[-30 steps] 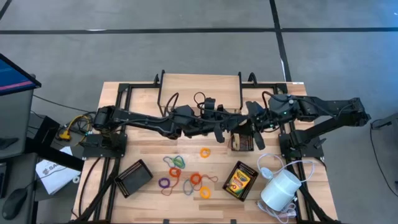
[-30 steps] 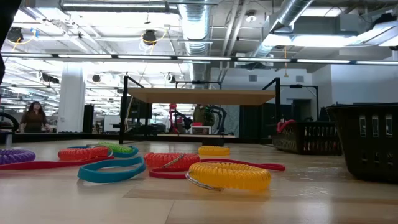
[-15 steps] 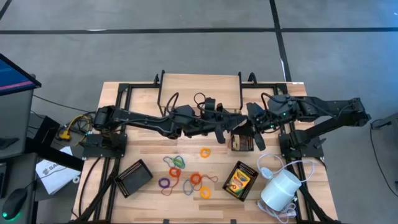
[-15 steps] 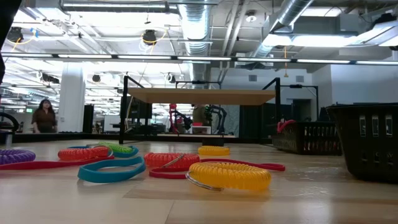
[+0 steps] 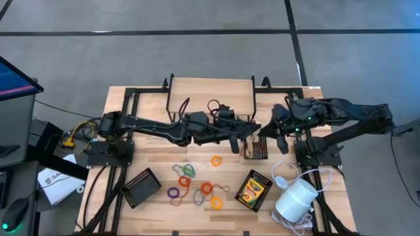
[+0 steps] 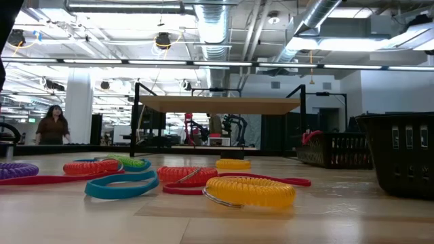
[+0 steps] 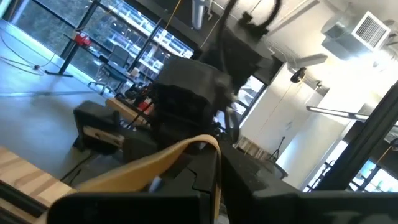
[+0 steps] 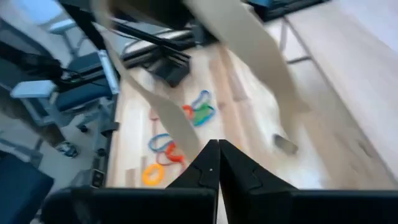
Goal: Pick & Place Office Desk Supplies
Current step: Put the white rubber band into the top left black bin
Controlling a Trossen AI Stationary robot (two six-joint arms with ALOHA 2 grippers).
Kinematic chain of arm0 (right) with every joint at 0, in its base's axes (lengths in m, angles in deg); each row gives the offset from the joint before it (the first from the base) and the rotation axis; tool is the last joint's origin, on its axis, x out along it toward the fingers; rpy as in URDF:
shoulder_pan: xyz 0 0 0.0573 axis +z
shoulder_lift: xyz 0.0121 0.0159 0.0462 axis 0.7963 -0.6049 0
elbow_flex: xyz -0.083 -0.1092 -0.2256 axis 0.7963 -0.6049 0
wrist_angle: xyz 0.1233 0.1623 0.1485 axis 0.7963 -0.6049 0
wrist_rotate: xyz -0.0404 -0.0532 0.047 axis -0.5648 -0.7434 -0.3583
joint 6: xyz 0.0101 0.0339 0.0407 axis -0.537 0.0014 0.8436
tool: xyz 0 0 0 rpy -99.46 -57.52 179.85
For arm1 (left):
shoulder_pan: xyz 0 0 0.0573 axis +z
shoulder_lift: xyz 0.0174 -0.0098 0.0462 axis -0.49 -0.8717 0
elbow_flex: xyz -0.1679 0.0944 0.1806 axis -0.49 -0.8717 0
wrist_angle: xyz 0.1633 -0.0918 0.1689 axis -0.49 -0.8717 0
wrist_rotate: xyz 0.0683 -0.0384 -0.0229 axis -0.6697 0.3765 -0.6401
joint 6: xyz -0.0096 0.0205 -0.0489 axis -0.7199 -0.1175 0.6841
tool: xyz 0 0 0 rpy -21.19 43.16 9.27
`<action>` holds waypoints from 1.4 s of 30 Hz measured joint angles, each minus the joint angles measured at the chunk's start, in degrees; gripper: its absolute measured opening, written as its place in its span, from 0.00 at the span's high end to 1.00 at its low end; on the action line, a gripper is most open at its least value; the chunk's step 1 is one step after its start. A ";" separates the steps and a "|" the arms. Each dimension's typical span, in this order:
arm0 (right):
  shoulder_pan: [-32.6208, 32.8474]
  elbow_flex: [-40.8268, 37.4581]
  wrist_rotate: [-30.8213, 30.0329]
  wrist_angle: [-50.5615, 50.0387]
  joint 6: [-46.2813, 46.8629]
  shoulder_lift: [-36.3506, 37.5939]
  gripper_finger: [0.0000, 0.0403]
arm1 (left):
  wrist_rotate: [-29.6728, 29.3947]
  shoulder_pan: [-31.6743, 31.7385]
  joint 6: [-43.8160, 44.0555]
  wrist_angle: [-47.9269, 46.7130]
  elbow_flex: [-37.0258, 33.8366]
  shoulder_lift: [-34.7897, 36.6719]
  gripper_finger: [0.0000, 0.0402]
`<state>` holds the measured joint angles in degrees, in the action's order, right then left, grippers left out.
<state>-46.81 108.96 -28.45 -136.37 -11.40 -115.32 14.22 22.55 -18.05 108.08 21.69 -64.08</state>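
A wide tan elastic band (image 7: 180, 152) hangs slack above the table's middle, from my left gripper alone. My left gripper (image 5: 247, 133) reaches in from the left and is shut on it. My right gripper (image 5: 265, 130) comes from the right, tipped downward, and is shut on nothing. Below them several coloured elastic loops (image 5: 194, 183) lie flat on the wood. One crayon box (image 5: 252, 190) lies in a black tray near the front. A black tray with small things in it lies under the grippers. The low view shows neither gripper. My left gripper pinches one end of the tan band (image 7: 208, 144) between its two shut fingers. The band droops from the fingertips, clear of the table. My right gripper holds nothing at its fingertips, coming from the table's right and slanting down. The band's two strands hang from my left gripper, clear of the table.
A black mesh tray (image 5: 140, 187) sits at the front left. A white cylinder with a cord (image 5: 295, 200) stands at the front right. A raised wooden shelf frame (image 5: 211, 92) stands at the far edge. A dark basket (image 6: 400, 156) fills the low view's right side.
My right gripper has drawn back toward the table's right edge, away from my left gripper, and has tipped further down. The tan band now hangs from my left gripper alone. The loops and boxes on the table lie as before.
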 joint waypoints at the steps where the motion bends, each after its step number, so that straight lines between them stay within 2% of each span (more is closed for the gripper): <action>1: -0.34 0.00 -0.30 -0.65 0.02 0.43 1.00 | 0.00 0.00 0.00 0.04 0.00 0.00 0.97; 10: -2.02 0.00 -0.64 -1.83 0.02 3.54 1.00 | 0.01 0.00 0.13 0.64 0.00 0.00 0.89; 14: -2.00 0.00 0.12 -1.93 0.02 3.47 0.95 | 0.04 -0.04 0.36 2.17 0.00 0.00 0.88; 29: -0.73 -0.04 -1.66 0.76 1.24 0.47 0.49 | 0.79 -1.41 0.55 5.93 0.00 0.04 0.86; 33: -0.69 -0.02 -1.28 1.19 1.07 -1.62 0.40 | 0.80 -1.58 0.53 6.64 0.00 0.04 0.85; 38: -0.67 -0.02 0.38 4.71 0.22 -3.70 0.39 | 0.79 -1.72 0.44 7.10 0.00 0.04 0.85; 42: -0.63 -0.02 2.30 7.08 -0.20 -4.73 0.44 | 0.76 -1.70 0.39 8.20 0.00 0.04 0.84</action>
<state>-47.43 108.94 -26.15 -129.28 -11.59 -120.04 14.98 20.85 -17.65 116.28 21.69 -64.03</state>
